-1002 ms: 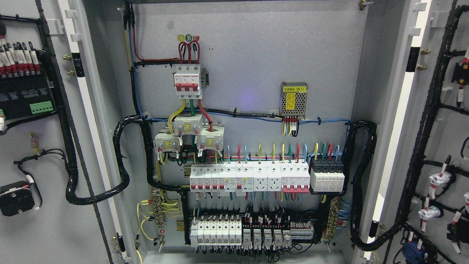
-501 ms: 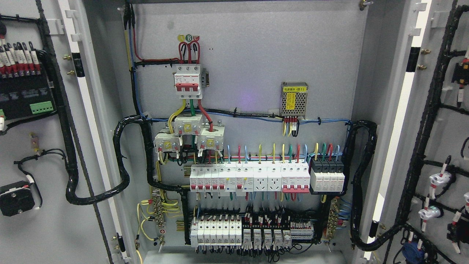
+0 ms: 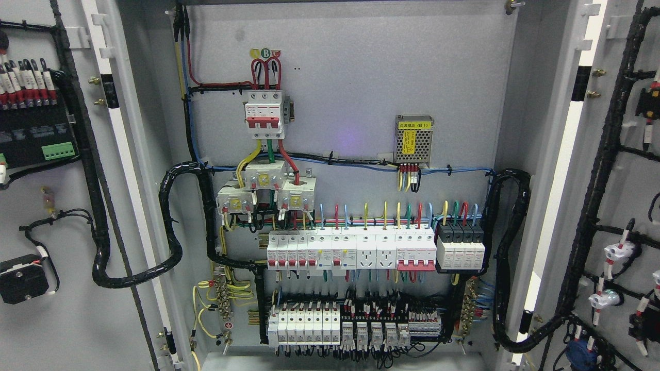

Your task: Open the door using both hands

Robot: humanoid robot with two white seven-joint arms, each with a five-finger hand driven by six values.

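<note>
Looking from the head camera into an electrical cabinet (image 3: 350, 77) with both doors swung wide. Left door (image 3: 62, 319) folded back at the picture's left, inner face showing, fitted with a black terminal block (image 3: 31, 134) and a black cable loom (image 3: 98, 216) looping down and into the cabinet. Right door (image 3: 629, 206) folded back at the right edge, likewise showing its inner face, with a second loom (image 3: 588, 242) and white connectors (image 3: 616, 252) clipped along it. Between the doors, grey backplate fully exposed. High on the plate, a three-pole breaker (image 3: 264, 113) with red, green and yellow leads above and below. Just under it, three current transformers (image 3: 265, 190) clustered together. To the right, a small meshed power supply (image 3: 413, 140) carrying a yellow label. Across the middle, a row of white breakers (image 3: 350, 251) ending in a black-topped module (image 3: 460, 247) at the right. Near the bottom, a second row of breakers and relays (image 3: 356, 324) under black wiring. At the lower left of the plate, a terminal strip (image 3: 223, 296) with yellow-green wires. No robot hand in frame, left or right, so finger state cannot be told.
</note>
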